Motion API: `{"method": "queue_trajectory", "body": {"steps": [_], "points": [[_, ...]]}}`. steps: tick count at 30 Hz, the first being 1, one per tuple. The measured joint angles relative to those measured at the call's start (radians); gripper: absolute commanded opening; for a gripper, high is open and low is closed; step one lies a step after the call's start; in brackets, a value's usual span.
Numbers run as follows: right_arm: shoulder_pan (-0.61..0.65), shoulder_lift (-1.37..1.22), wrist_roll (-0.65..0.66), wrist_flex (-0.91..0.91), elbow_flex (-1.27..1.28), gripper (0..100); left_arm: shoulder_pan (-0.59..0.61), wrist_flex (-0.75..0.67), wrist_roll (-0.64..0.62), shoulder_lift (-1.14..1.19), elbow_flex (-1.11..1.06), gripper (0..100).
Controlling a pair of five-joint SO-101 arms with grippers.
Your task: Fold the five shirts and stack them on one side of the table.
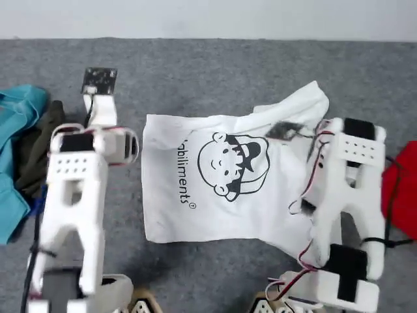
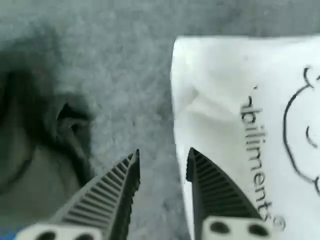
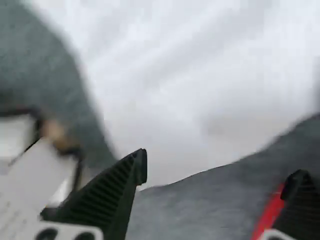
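right gripper (image 3: pixel 217 175) seemingly agape by white shirt (image 3: pixel 200 75)

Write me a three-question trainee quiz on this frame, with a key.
1. True or false: the white shirt lies with its print facing up.
2. Which shirt lies beside the right arm? A yellow shirt; B red shirt; C pink shirt.
3. Are the left arm's jaws open or shut?
Key: 1 true; 2 B; 3 open.
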State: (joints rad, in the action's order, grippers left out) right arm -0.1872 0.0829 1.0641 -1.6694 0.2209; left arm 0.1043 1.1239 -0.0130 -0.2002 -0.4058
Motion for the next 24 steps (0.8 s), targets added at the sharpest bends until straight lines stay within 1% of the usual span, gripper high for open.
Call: {"method": "queue_trajectory", "body": {"steps": [5,7,9,12,14,18,24], "points": [[-0.002,-0.014,-0.150,0.218,-0.029,43.1,-0.071,0.005,-0.012,0.284,0.219,15],[-0.002,-0.043,-0.203,0.285,-0.049,43.1,-0.109,0.040,-0.012,0.402,0.318,15],[-0.002,-0.075,-0.244,0.324,-0.077,43.1,-0.150,0.110,0.002,0.520,0.422,15],[-0.002,-0.133,-0.276,0.339,-0.127,43.1,-0.210,0.238,0.034,0.706,0.578,15],[-0.002,-0.170,-0.281,0.339,-0.161,43.1,-0.229,0.308,0.038,0.822,0.695,15],[-0.002,-0.230,-0.284,0.325,-0.227,43.1,-0.221,0.387,0.041,1.036,0.973,15],[-0.002,-0.290,-0.284,0.321,-0.288,43.1,-0.222,0.482,0.043,1.292,1.432,15]]}}
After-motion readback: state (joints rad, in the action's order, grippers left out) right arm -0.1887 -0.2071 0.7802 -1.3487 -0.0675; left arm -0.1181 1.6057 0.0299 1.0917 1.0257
